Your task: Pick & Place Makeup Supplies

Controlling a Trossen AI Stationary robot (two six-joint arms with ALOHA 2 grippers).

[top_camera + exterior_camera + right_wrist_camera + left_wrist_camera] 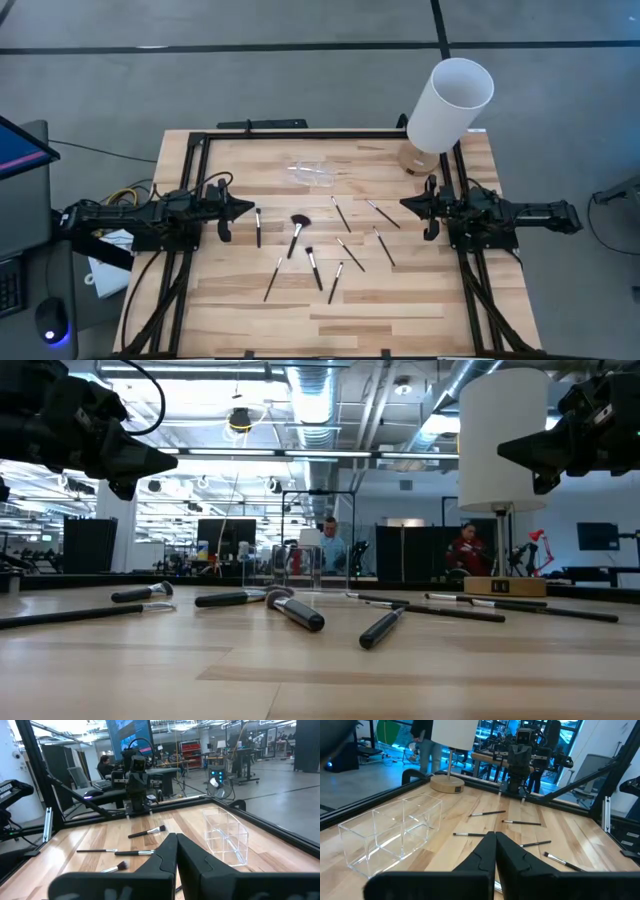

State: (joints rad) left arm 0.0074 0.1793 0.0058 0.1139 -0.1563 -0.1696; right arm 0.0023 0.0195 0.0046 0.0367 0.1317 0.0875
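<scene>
While brushes point(310, 255) lie mid-table, left gripper point(248, 208) and right gripper point(405, 204) hover level at edges, fingers together, empty.

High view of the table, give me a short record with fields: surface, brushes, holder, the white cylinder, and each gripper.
surface: wooden table inside a black frame
brushes: nine slim makeup brushes scattered flat across the middle, none in the holder
fluffy brush: wide dark head, near the centre
holder: clear plastic holder, empty, toward the far edge
cylinder: tall white cylinder on a round wooden base at the far right corner
left gripper: shut, holding nothing, at the left edge
right gripper: shut, holding nothing, at the right edge
</scene>
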